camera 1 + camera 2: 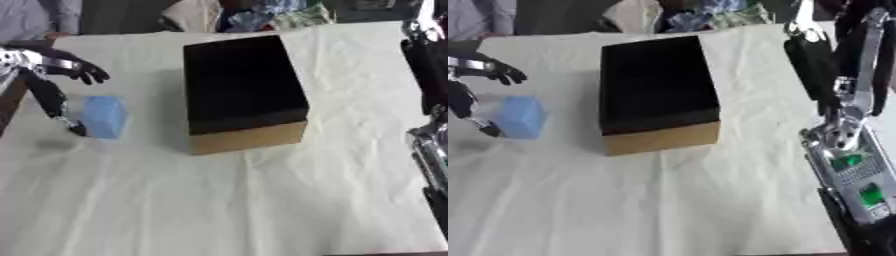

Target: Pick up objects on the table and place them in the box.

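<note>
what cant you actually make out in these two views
- Inside of the box: only dark in both views, contents unreadable.
- Right hand: only partly seen, it runs off the right edge.

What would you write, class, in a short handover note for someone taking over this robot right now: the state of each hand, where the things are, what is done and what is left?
Left hand: at the table's left edge, fingers spread around the light blue block, thumb tip at its near left corner, not closed on it.
Right hand: only partly seen, above the right arm at the right edge.
Box: mid-table on the white cloth, its inside dark; nothing seen in it.
Done: hand brought to the block.
Left: grasp the block, lift it, place it in the box.
</note>
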Controlling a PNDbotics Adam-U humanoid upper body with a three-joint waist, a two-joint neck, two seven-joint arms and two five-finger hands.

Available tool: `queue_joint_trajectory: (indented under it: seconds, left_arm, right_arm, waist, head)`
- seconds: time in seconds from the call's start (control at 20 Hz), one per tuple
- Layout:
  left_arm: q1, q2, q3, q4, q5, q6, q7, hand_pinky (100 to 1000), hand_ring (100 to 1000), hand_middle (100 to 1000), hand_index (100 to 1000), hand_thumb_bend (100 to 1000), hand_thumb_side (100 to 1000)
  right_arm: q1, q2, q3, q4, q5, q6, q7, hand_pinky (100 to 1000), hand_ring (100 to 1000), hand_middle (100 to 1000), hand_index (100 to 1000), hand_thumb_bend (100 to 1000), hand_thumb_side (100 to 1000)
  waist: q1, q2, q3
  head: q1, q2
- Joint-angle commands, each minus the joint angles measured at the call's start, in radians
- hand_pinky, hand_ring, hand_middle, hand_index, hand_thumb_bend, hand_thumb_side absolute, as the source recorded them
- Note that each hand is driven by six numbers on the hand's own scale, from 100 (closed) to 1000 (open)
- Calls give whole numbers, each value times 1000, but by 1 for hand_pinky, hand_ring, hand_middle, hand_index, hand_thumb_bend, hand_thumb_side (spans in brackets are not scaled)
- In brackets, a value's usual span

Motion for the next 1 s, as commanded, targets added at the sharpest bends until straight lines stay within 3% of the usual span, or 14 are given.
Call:
queue_joint_trajectory:
  seconds: [0.05,0.25,0.5,0.75,1.0]
  left_arm:
    - [-29,9,10,15,-28,-19,0,1000,938,918,1000,756,192]
    - [-32,-4,24,31,-75,-4,0,1000,940,914,1000,742,203]
    - [-44,-17,52,23,-163,54,0,1000,945,916,995,742,219]
    - [-46,-29,57,9,-185,89,0,987,930,895,978,707,227]
    - [-42,-36,54,0,-192,109,0,938,864,752,876,634,231]
  right_arm:
    - [-9,-6,0,-15,-6,-1,-4,841,801,600,791,100,391]
    - [-11,-5,1,-15,-8,-3,-6,841,800,598,791,100,392]
    - [-11,-3,4,-15,-12,-4,-5,842,801,597,791,100,393]
    - [-12,-2,7,-15,-16,-3,-5,843,802,597,792,100,395]
    - [-11,-3,5,-15,-16,-1,-12,844,804,597,793,100,395]
  waist:
    - [0,-14,-1]
    - [-1,-7,-6]
    - [-2,0,-7]
    - [-1,7,-9]
    - [-1,13,-12]
  head:
    - [5,-5]
    - [11,-9]
    - [16,-12]
    - [20,-16]
    - [20,-17]
